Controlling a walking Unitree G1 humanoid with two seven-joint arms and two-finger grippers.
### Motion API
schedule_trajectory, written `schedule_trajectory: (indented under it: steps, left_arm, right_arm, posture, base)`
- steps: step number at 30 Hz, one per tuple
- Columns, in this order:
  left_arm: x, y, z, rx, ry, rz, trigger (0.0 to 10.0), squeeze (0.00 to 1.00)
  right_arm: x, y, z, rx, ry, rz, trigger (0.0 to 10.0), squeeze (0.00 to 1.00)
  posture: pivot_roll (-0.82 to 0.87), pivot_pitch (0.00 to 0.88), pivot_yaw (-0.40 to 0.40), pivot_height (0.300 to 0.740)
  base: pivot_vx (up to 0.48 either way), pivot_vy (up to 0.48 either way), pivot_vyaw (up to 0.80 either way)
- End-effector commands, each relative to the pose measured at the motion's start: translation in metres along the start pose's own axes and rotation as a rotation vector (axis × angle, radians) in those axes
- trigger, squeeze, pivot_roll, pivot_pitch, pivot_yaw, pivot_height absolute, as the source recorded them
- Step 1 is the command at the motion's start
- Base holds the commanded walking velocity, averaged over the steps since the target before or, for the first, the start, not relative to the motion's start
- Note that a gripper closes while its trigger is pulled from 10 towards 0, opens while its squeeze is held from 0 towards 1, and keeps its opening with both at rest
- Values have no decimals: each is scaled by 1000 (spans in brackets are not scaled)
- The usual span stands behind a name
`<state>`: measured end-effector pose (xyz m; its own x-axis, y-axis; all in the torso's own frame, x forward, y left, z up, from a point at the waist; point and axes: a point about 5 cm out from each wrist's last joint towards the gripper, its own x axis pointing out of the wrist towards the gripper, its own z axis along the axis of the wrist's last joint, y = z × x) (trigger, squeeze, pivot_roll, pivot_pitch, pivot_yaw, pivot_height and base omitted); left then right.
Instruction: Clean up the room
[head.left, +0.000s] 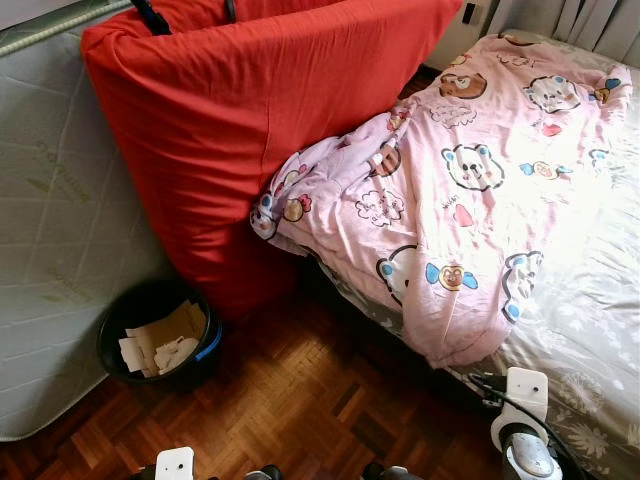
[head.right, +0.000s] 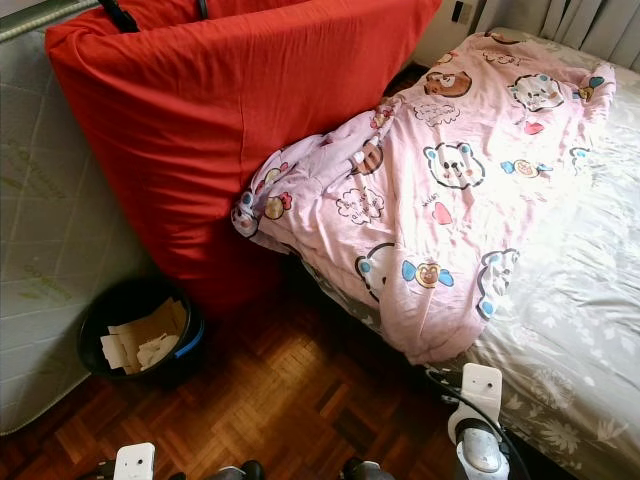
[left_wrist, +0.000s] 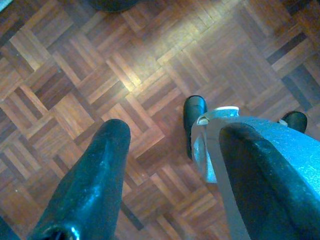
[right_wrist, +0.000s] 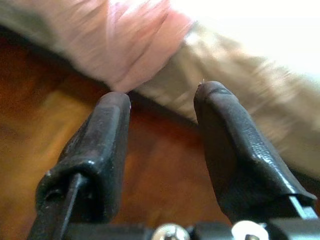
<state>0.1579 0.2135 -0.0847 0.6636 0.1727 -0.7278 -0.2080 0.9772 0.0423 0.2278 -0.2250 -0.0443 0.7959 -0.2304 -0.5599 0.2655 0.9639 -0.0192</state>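
1. The pink cotton blanket with cartoon animal prints lies crumpled on the bed with the grey floral sheet. It runs slantwise, from the far right of the bed down to the near edge, and its lowest corner hangs over that edge toward the dark wooden parquet floor.

2. The right tool is low beside the bed. In the right wrist view its two black fingers stand apart with nothing between them, and the hanging pink corner is just ahead, close to one fingertip but not touching it as far as I can see.

3. The left tool points down at the bare floor. Its fingers are also spread wide and hold nothing.

4. So the right arm is clearly the nearer one to the blanket. I judge that the next move is a short reach forward and a little up to the hanging corner.

5. On the robot's left, a black round waste bin with pieces of cardboard inside stands on the floor, against the big red fabric-covered cushion. The cushion leans upright between a pale quilted mattress and the bed, and the blanket's left edge touches it.
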Motion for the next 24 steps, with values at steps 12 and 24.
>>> schedule_trajectory:
  steps: [12, 24]
  left_arm:
    - [-1, 3, -4, 14, 12, 15, 10000, 0]
    - [0, 2, -2, 24, 16, 10, 10000, 0]
  right_arm:
    - [-31, 4, -74, 36, 311, 63, 10000, 0]
    - [-33, 4, -77, 67, 333, 59, 10000, 0]
  posture:
    - [-61, 194, -3, 740]
    - [-70, 180, 9, 740]
  base:
    - [0, 0, 0]
    - [0, 0, 0]
